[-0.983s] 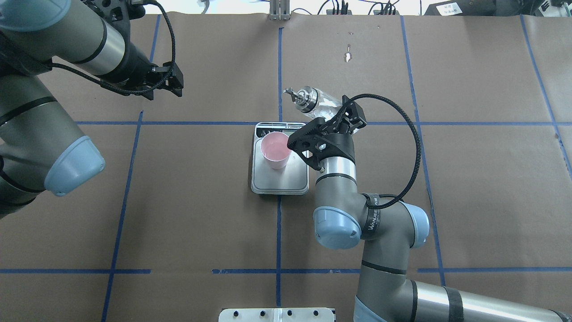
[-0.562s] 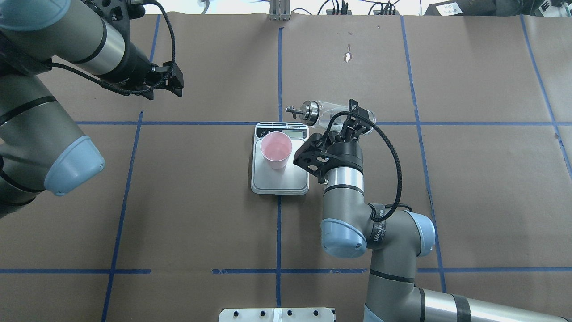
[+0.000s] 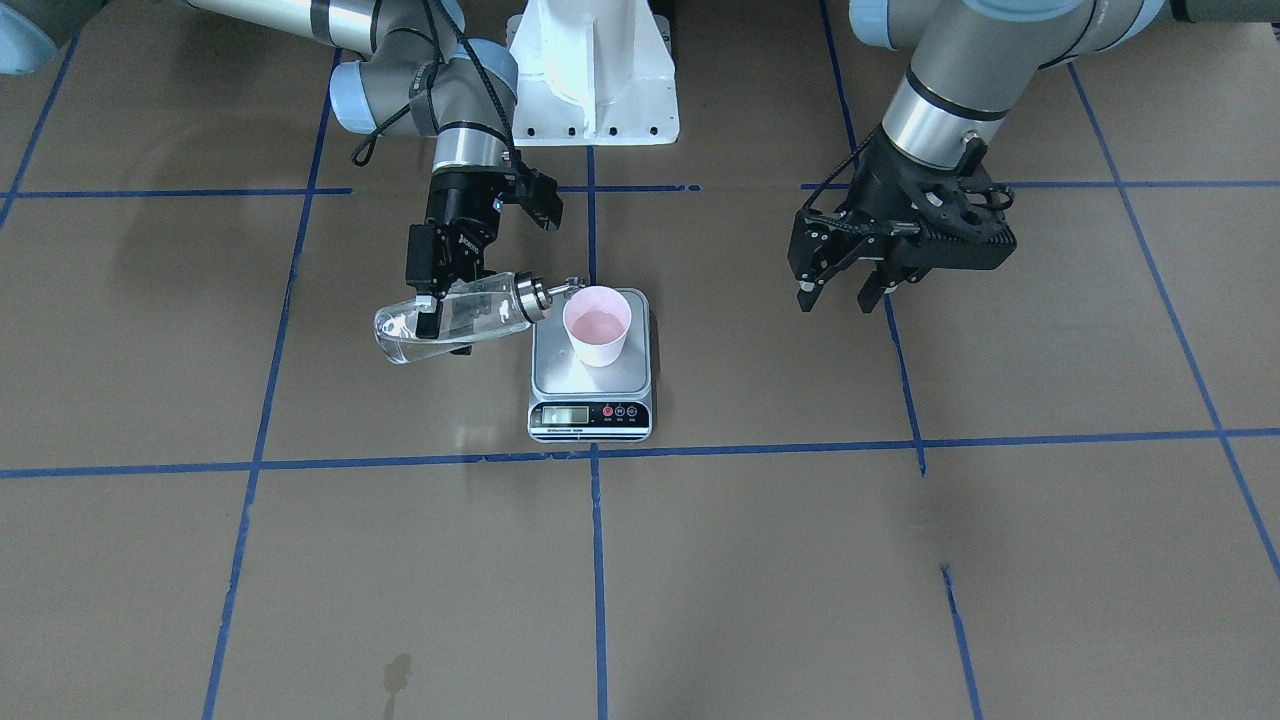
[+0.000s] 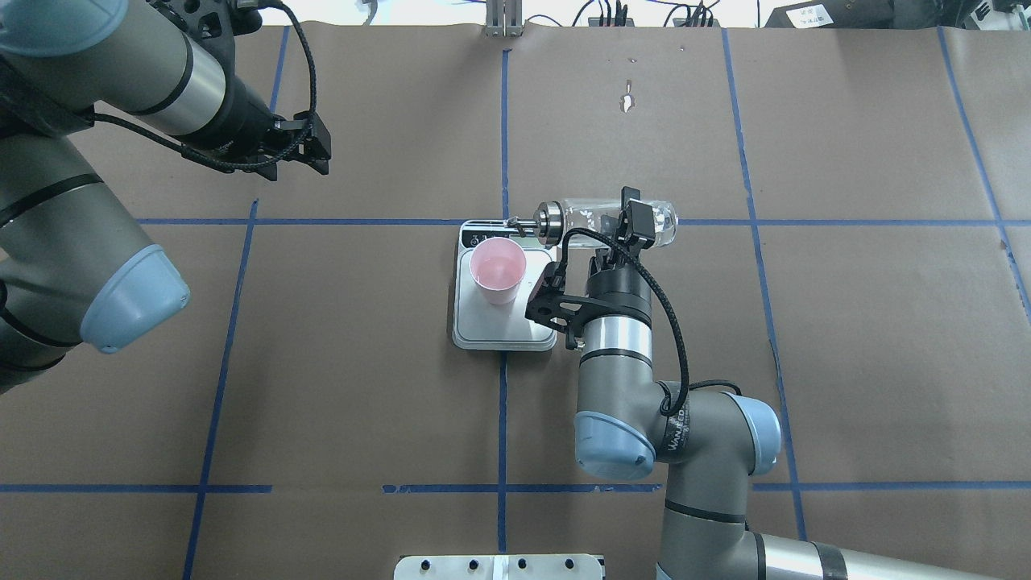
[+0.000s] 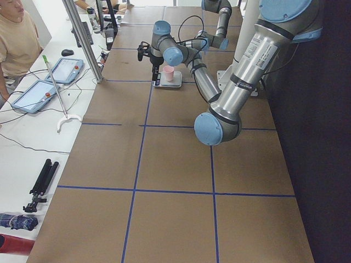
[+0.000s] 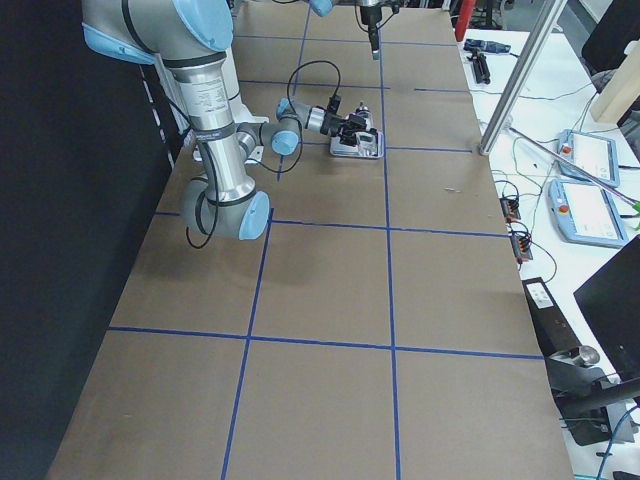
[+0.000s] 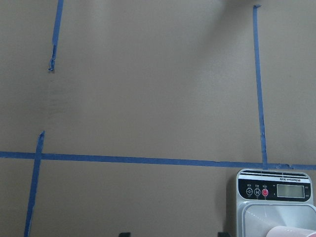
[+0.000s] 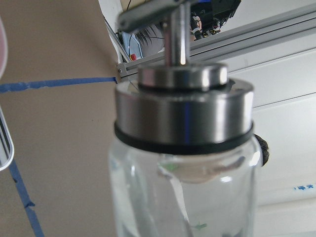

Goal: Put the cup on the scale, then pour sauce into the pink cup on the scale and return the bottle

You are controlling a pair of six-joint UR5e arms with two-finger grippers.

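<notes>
The pale pink cup (image 4: 498, 268) stands upright on the silver scale (image 4: 503, 329), toward its display end. My right gripper (image 4: 626, 219) is shut on the clear glass bottle (image 4: 592, 217) and holds it almost horizontal. The metal cap and spout (image 4: 532, 223) point at the cup's rim. In the front-facing view the bottle (image 3: 470, 318) lies beside the cup (image 3: 597, 325), with the spout touching or just over the rim. The clear sauce is hard to make out, and I see no stream. The right wrist view shows the cap (image 8: 182, 108) close up. My left gripper (image 3: 838, 297) is open, empty and far off.
The table is covered in brown paper with a grid of blue tape lines (image 4: 502, 121). The scale's display and buttons (image 7: 274, 186) show in the left wrist view. A white robot base plate (image 3: 593, 70) stands behind the scale. An operator sits at a side table (image 5: 33, 93).
My right gripper has pulled the bottle toward the scale and turned it flat, bringing the spout from beyond the scale to the cup's rim. The left arm has stayed put.
</notes>
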